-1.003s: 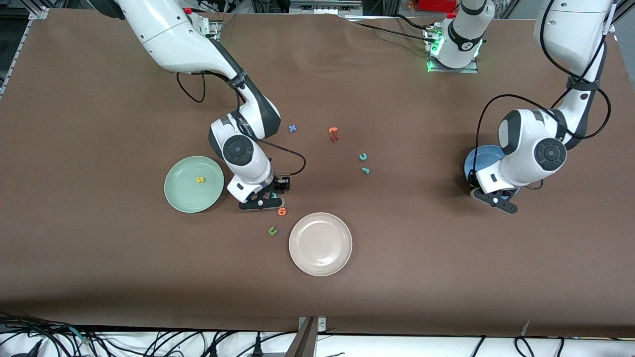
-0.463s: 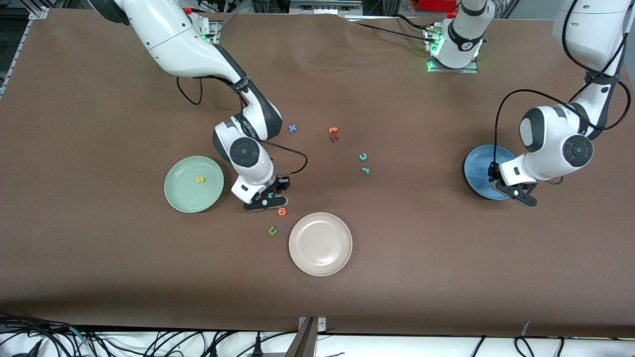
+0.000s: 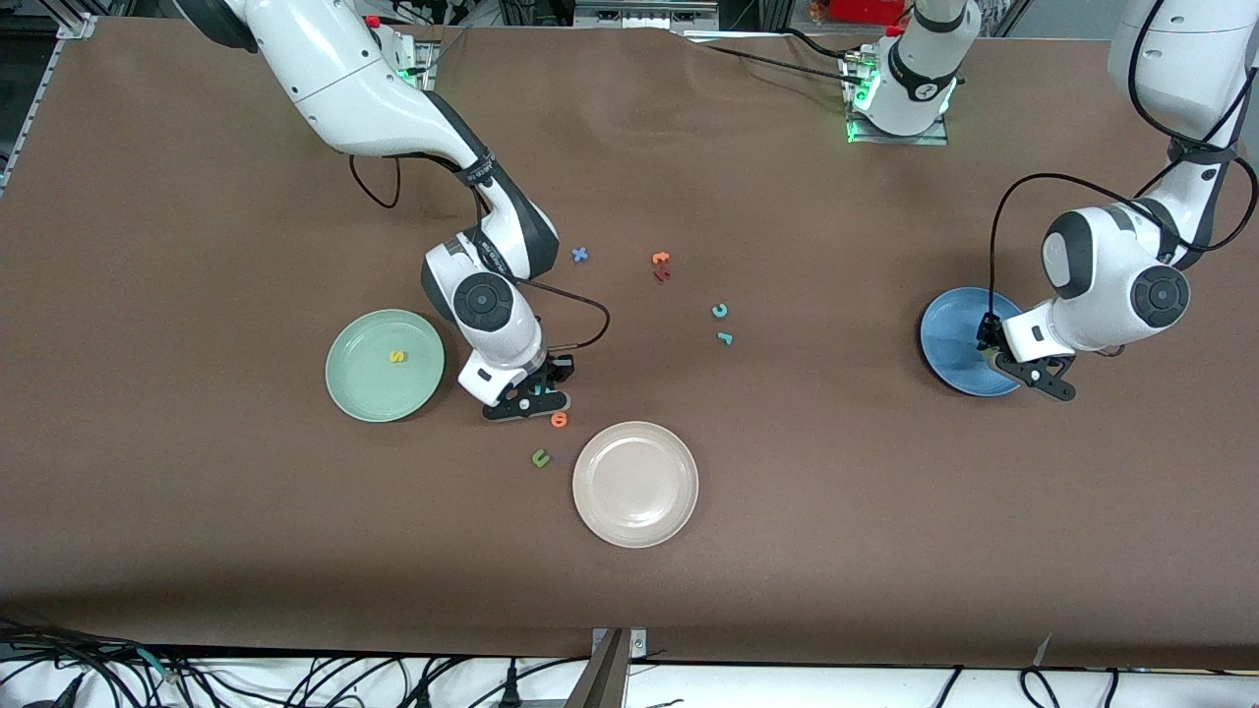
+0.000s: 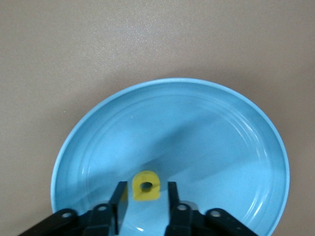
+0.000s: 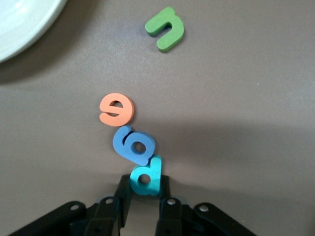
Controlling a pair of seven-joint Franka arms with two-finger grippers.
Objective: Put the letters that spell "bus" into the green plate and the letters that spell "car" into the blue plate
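Observation:
My right gripper (image 3: 526, 398) is down on the table beside the green plate (image 3: 364, 388), shut on the teal "b" (image 5: 146, 178). A yellow "s" (image 3: 396, 357) lies in that plate. My left gripper (image 3: 1028, 369) hovers over the rim of the blue plate (image 3: 949, 339). In the left wrist view its fingers stand open, with a gap on each side of the yellow "a" (image 4: 146, 186) above the plate's floor (image 4: 197, 128). The teal "c" (image 3: 720, 311) and teal "r" (image 3: 725, 338) lie mid-table.
A blue "g" (image 5: 134, 145) touches the "b", with an orange letter (image 5: 116, 109) just past it and a green "u" (image 3: 540, 457) nearer the front camera. The beige plate (image 3: 634, 526) lies beside them. A blue "x" (image 3: 580, 254), orange "t" (image 3: 661, 259) and dark red letter (image 3: 661, 274) lie farther back.
The right gripper's fingers have closed onto the teal "b". The left gripper has shifted toward the left arm's end of the table over the blue plate and opened off the yellow "a".

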